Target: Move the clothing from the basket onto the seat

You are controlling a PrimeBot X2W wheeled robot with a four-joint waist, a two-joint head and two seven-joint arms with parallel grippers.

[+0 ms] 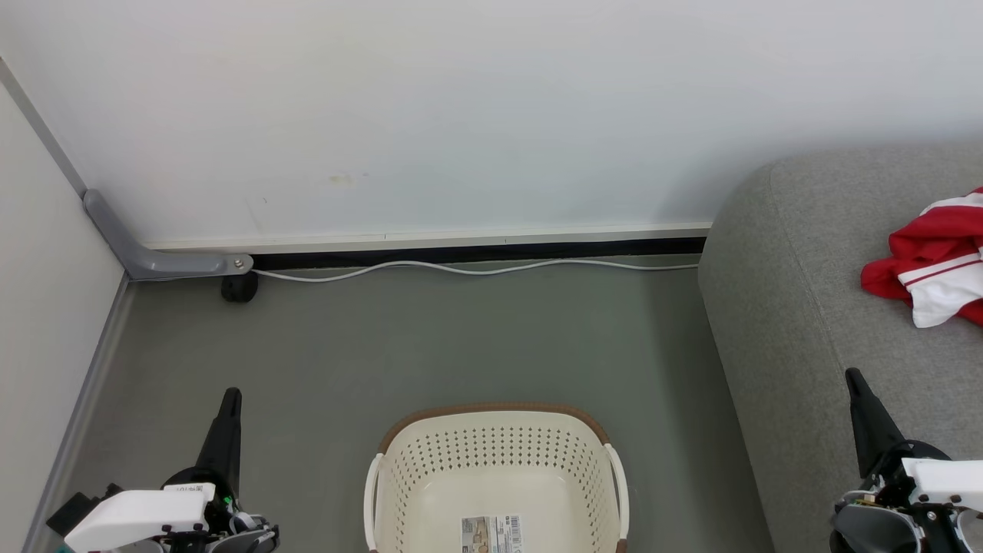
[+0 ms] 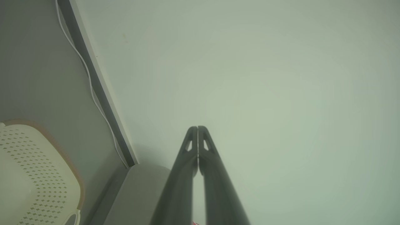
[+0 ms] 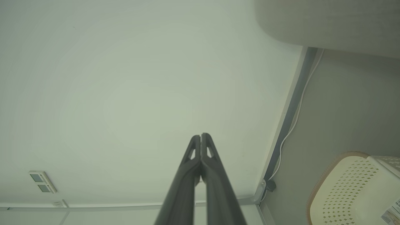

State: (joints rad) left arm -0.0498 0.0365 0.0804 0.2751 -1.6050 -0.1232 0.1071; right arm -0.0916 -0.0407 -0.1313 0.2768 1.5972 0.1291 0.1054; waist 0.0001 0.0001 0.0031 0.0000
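The cream basket (image 1: pixel 497 461) stands on the floor at the bottom centre, with nothing but a paper label (image 1: pixel 491 532) inside. Red and white clothing (image 1: pixel 933 261) lies on the grey seat (image 1: pixel 799 307) at the right edge. My left gripper (image 1: pixel 230 395) points up at the lower left, shut and holding nothing. My right gripper (image 1: pixel 851 376) rises at the lower right over the seat's front part, shut and holding nothing. The left wrist view has the shut left gripper (image 2: pixel 197 127) against the wall, the basket (image 2: pixel 34 175) at its lower left. The right wrist view has the shut right gripper (image 3: pixel 200 135) and the basket (image 3: pixel 353 193).
A white wall with a baseboard runs across the back, and a white cable (image 1: pixel 476 269) lies along it on the grey floor. A grey metal bracket with a black castor (image 1: pixel 239 286) sits in the back left corner. A side panel borders the left.
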